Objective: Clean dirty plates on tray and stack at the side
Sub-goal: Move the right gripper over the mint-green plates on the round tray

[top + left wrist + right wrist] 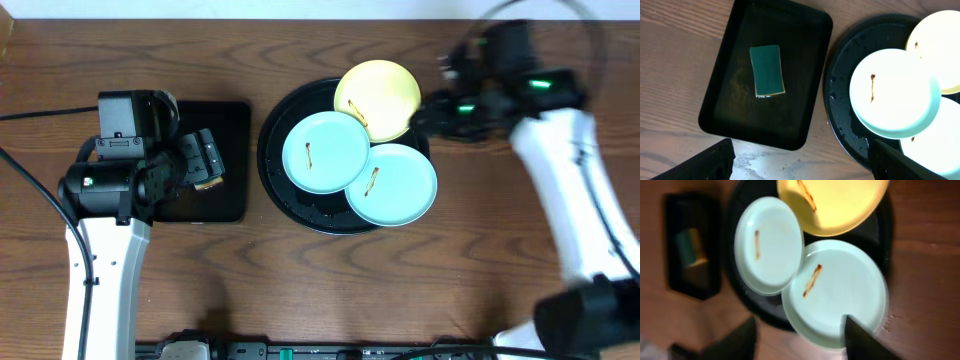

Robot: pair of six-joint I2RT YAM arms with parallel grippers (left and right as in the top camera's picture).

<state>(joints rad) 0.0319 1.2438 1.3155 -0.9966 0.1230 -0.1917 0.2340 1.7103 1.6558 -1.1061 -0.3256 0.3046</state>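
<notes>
Overhead view had all three plates sitting on the round black tray (270, 150) in the middle of the wood-grain table (350, 290), bunched up and overlapping each other. The yellow plate (380, 95) was at the far edge, one mint plate (325, 150) was on the left and the other mint plate (395, 185) on the near right. The left mint one had its rim lying over the right mint one. Each plate had a thin brown streak on it, so none looked clean. No plate was out on the bare table beside the tray.

The left gripper (207, 165) hung over the smaller rectangular black tray (228, 195), just left of the round one. From its wrist cam the fingers were spread wide apart with nothing between them, so it was fully released. Under it, a green sponge (767, 70) lay flat in the rectangular tray, a bit off-center, apart from the walls.

The right gripper (430, 110) was over at the tray's right edge, next to the yellow plate. Its wrist cam was pretty blurry: the fingers showed apart at the bottom of the shot, with the near rim of the right mint plate around there. Honestly I couldn't tell if it was pinching that rim or just hovering over it.
</notes>
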